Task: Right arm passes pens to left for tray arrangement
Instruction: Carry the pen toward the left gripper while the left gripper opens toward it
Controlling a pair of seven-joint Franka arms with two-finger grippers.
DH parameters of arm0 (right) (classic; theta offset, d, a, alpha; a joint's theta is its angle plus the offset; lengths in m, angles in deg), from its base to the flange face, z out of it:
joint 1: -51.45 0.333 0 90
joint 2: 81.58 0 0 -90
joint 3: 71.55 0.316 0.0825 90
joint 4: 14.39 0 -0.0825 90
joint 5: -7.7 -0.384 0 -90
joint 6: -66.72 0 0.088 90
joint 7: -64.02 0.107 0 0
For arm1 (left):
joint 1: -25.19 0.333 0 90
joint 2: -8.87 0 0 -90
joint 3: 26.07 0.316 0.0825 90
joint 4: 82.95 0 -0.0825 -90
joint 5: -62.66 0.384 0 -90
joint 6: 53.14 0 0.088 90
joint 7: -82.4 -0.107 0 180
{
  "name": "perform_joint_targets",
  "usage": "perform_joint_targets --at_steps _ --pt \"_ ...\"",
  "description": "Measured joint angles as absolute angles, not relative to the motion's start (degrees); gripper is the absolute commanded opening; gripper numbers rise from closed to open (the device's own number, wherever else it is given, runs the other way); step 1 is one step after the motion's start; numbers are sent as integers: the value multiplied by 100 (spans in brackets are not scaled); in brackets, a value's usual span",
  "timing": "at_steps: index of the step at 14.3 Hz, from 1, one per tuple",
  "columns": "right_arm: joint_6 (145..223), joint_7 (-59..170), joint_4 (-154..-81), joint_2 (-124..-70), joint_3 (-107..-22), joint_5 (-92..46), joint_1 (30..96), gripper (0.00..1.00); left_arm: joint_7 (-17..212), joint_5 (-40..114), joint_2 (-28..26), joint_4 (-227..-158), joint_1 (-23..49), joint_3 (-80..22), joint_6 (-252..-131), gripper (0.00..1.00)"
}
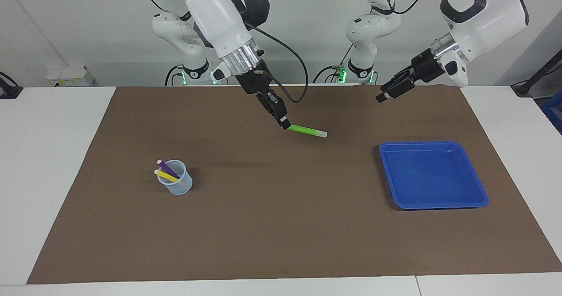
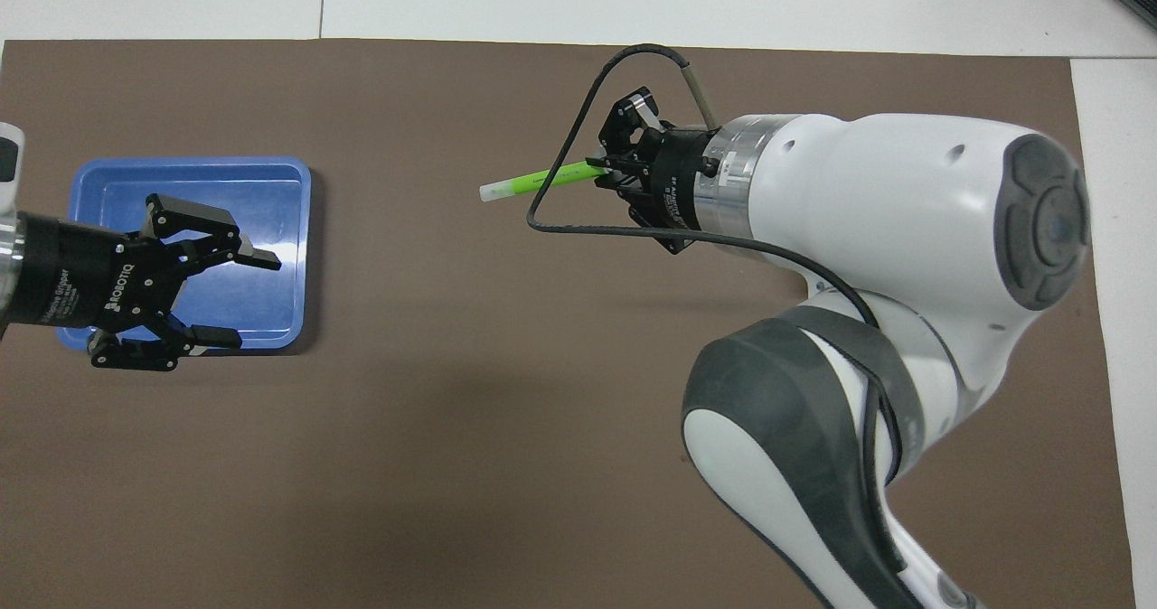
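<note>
My right gripper (image 1: 285, 126) (image 2: 604, 168) is shut on one end of the green pen (image 1: 307, 131) (image 2: 538, 180). It holds the pen nearly level in the air over the middle of the brown mat, pale end toward the left arm's end. The left gripper (image 1: 383, 96) (image 2: 253, 300) is open and holds nothing; it hangs in the air by the blue tray (image 1: 434, 143) (image 2: 190, 163), which has nothing in it. The yellow pen (image 1: 166, 176) and the purple pen (image 1: 167, 167) stand in a clear cup (image 1: 178, 186) toward the right arm's end. In the overhead view the right arm hides the cup.
A brown mat (image 1: 281, 225) (image 2: 452, 464) covers most of the white table. A black cable (image 2: 560, 220) loops from the right wrist beside the held pen.
</note>
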State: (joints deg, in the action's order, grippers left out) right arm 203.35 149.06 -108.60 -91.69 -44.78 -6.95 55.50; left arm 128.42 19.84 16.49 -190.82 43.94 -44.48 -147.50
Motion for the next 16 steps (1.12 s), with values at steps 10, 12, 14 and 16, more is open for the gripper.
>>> perform_joint_targets --at_steps 10,12,14,16 --pt "20392 15927 -10860 -9485 -4479 -1154 6046 0 14540 1578 1650 -19485 3103 -4484 -17127 83" --pt "20392 15936 -10860 -9486 -4480 -1155 6047 0 14542 1577 1649 -19605 2979 -4485 -17473 84" --pt "20392 15942 -10860 -9486 -4479 -1156 6047 0 14541 1577 1650 -19690 2962 -4482 -17546 84" --pt "20392 15964 -10860 -9486 -4479 -1157 6050 0 14517 1577 1650 -19757 2962 -4476 -17609 84"
